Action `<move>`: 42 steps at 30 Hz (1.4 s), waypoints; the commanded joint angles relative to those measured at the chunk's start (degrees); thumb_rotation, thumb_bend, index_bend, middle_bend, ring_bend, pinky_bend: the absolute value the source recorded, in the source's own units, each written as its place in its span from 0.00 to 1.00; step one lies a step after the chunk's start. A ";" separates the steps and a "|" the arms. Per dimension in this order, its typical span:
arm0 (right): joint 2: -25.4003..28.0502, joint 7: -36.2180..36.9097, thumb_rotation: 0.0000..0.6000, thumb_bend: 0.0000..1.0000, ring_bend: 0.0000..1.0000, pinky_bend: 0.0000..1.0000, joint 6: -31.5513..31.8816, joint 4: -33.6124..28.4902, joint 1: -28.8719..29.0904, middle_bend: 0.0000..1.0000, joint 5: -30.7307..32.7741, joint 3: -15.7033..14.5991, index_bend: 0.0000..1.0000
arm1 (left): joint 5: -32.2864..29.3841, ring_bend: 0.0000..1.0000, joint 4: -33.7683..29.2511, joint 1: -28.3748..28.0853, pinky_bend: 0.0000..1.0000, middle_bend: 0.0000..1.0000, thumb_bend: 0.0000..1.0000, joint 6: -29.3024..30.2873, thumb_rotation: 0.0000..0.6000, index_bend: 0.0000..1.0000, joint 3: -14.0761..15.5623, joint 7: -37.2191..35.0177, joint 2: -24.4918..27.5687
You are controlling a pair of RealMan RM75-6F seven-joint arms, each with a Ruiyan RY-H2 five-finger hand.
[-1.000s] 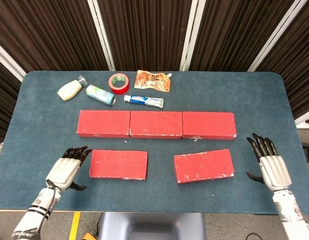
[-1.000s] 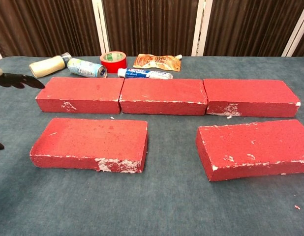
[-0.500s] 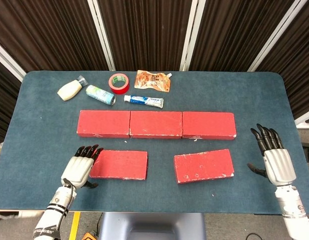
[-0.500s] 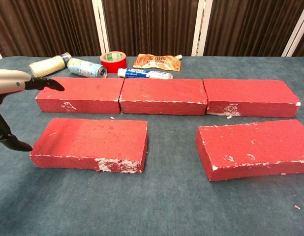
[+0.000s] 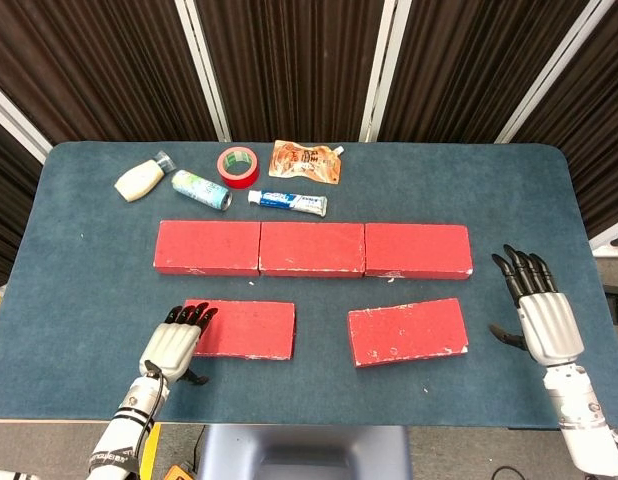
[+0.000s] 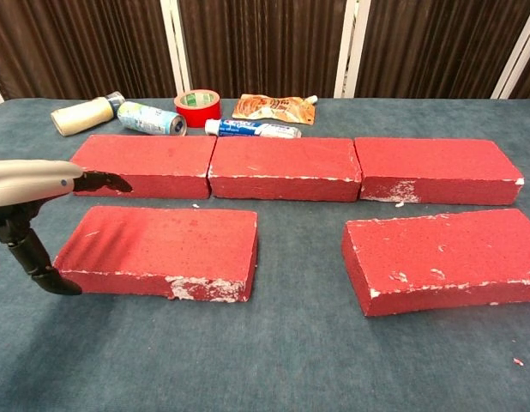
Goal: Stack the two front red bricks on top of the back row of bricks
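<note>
At the front-left brick's (image 5: 245, 329) left end, the left hand (image 5: 175, 342) hovers spread, seemingly not gripping.

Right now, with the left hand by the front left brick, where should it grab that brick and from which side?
Best guess: grip the front left brick across its short left end, coming from the left, where the left hand is, fingers over the top and thumb low at the near edge. It lies flat and is long, and open table surrounds that end, so there seems to be room for the fingers.
</note>
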 commanded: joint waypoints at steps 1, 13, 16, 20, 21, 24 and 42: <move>-0.36 -0.05 1.00 0.00 0.01 0.00 -0.39 0.19 0.29 0.04 0.18 -0.03 0.00 | -0.50 0.00 0.59 -1.10 0.00 0.00 0.00 1.53 1.00 0.00 -0.62 1.10 -1.70; -1.33 -0.23 1.00 0.00 0.01 0.00 -1.52 1.25 1.12 0.04 0.78 -0.26 0.00 | -8.47 0.00 4.15 -6.84 0.00 0.00 0.00 3.57 1.00 0.00 -4.72 5.11 -9.31; -1.59 -0.14 1.00 0.00 0.01 0.00 -1.68 1.49 1.30 0.04 0.74 -0.36 0.00 | -9.95 0.00 5.97 -8.42 0.00 0.00 0.00 4.15 1.00 0.00 -5.88 6.05 -11.35; -1.73 0.08 1.00 0.00 0.01 0.00 -1.59 1.79 1.36 0.04 0.66 -0.46 0.00 | -11.70 0.00 7.03 -10.06 0.00 0.00 0.00 4.55 1.00 0.00 -7.05 6.94 -12.95; -1.74 0.11 1.00 0.00 0.01 0.00 -1.62 1.87 1.38 0.04 0.65 -0.51 0.00 | -12.00 0.00 7.28 -10.45 0.00 0.00 0.00 4.69 1.00 0.00 -7.20 7.27 -13.28; -1.76 0.07 1.00 0.00 0.01 0.00 -1.85 2.09 1.44 0.04 0.71 -0.71 0.00 | -13.00 0.00 8.36 -11.51 0.00 0.00 0.00 4.79 1.00 0.00 -7.51 7.91 -14.40; -1.52 -0.28 1.00 0.00 0.01 0.00 -1.79 1.76 1.49 0.04 1.03 -0.99 0.00 | -16.06 0.00 16.84 -14.14 0.00 0.00 0.00 0.41 1.00 0.00 -7.88 6.08 -17.38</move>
